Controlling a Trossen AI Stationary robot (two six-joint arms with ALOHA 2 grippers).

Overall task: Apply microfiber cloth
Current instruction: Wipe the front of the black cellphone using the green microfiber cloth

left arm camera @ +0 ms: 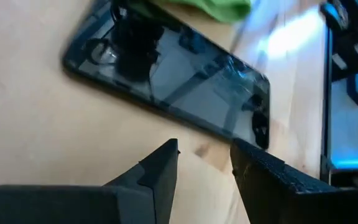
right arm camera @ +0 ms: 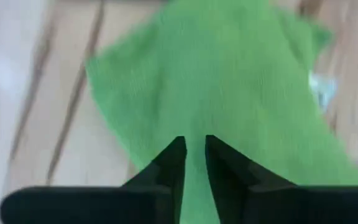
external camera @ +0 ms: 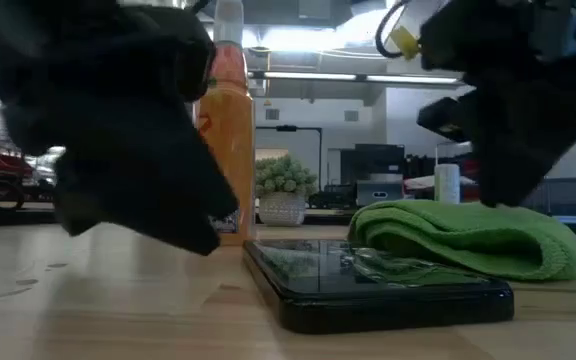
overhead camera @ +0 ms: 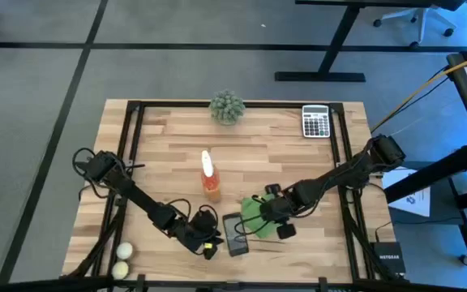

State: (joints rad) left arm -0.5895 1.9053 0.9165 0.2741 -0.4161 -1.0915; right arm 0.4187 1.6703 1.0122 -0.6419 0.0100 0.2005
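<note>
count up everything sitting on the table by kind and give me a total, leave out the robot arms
Microfiber cloth: 1
Phone: 1
Orange spray bottle: 1
Potted plant ball: 1
Calculator: 1
Pale balls: 2
NETGEAR box: 1
Total: 8

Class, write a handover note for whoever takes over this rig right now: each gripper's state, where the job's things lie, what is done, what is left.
Left gripper: open, empty, at the table beside the phone.
Right gripper: fingers close together over the microfiber cloth; a grip cannot be confirmed.
Cloth lies bunched on the table at the phone's right edge.
Done: both arms brought to the phone.
Left: take the cloth and wipe the phone screen.
</note>
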